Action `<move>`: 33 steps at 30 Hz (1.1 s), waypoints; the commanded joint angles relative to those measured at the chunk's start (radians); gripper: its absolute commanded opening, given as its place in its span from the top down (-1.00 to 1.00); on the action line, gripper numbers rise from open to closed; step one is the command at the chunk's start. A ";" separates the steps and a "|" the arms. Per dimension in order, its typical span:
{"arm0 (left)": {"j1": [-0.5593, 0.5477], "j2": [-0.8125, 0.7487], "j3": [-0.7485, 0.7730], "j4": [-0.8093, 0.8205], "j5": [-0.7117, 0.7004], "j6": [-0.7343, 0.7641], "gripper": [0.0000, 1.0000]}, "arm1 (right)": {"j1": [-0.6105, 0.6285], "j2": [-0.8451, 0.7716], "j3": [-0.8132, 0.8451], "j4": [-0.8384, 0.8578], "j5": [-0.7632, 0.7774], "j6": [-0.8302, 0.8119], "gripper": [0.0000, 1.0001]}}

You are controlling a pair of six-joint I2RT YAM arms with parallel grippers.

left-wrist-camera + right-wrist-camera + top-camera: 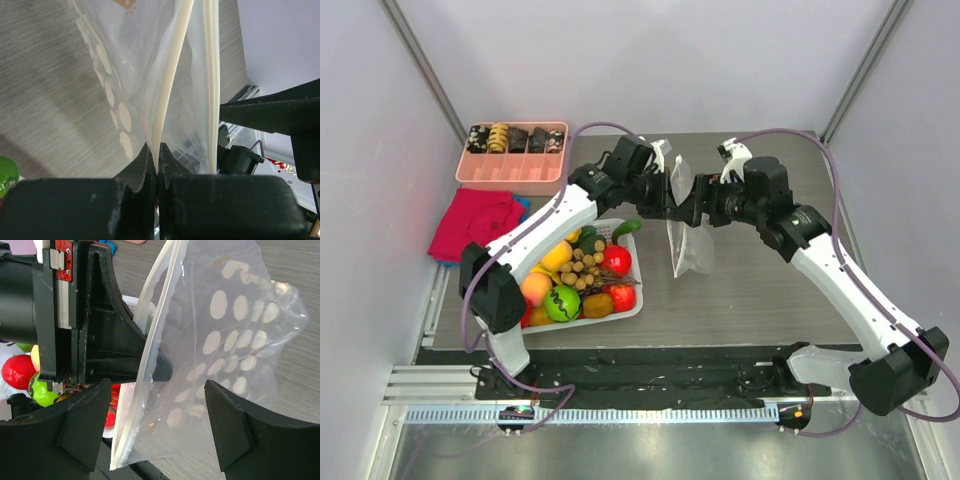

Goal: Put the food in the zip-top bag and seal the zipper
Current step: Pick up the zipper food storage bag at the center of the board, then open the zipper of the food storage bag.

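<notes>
The zip-top bag (688,238) hangs upright above the table, clear with white dots. My left gripper (159,150) is shut on one side of its zipper (170,85); the other strip (214,85) stands apart, so the mouth is open. In the top view the left gripper (668,200) is at the bag's top edge. My right gripper (157,425) is open, its fingers on either side of the bag (230,340) without touching it. The food (575,275) lies in the white basket (634,302) left of the bag. A red apple (17,371) shows in the right wrist view.
A pink tray (515,172) with dark items stands at the back left. A red cloth (475,222) lies left of the basket. Both arms meet over the table's middle. Grey walls enclose the table on three sides.
</notes>
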 commanded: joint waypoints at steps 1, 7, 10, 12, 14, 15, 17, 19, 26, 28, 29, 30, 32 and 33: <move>-0.005 0.005 0.035 0.013 -0.018 -0.016 1.00 | 0.039 0.024 0.072 -0.005 0.075 -0.008 -0.60; -0.007 0.016 0.054 0.014 -0.010 -0.022 1.00 | 0.108 0.064 0.085 -0.057 0.237 -0.089 -0.35; -0.008 0.011 0.055 0.011 -0.004 -0.019 1.00 | 0.109 0.080 0.097 -0.101 0.363 -0.118 -0.13; -0.008 0.002 0.052 0.007 -0.009 -0.005 1.00 | 0.108 0.084 0.117 -0.126 0.420 -0.129 0.02; -0.007 -0.010 0.044 -0.016 -0.018 0.024 1.00 | 0.108 0.085 0.137 -0.158 0.440 -0.144 0.14; -0.005 -0.019 0.040 -0.022 -0.019 0.033 1.00 | 0.106 0.084 0.154 -0.169 0.440 -0.149 0.22; 0.009 -0.049 0.006 -0.044 -0.032 0.065 1.00 | 0.105 0.067 0.166 -0.205 0.443 -0.158 0.47; 0.030 -0.084 -0.028 -0.058 -0.039 0.088 1.00 | 0.092 0.036 0.165 -0.233 0.434 -0.161 0.79; 0.161 -0.104 -0.069 -0.174 -0.059 0.254 1.00 | 0.049 -0.125 0.050 -0.376 0.371 -0.174 0.99; 0.161 -0.107 -0.066 -0.190 -0.099 0.327 1.00 | 0.049 -0.165 0.017 -0.385 0.336 -0.175 0.99; 0.162 -0.108 -0.066 -0.199 -0.119 0.346 1.00 | 0.048 -0.182 -0.009 -0.393 0.327 -0.174 0.98; 0.162 -0.115 -0.068 -0.205 -0.136 0.363 1.00 | 0.048 -0.211 -0.019 -0.393 0.316 -0.174 0.98; 0.162 -0.122 -0.077 -0.207 -0.147 0.403 1.00 | 0.048 -0.229 -0.039 -0.391 0.296 -0.163 0.99; 0.162 -0.134 -0.081 -0.205 -0.126 0.409 0.94 | 0.049 -0.229 -0.039 -0.388 0.258 -0.154 0.99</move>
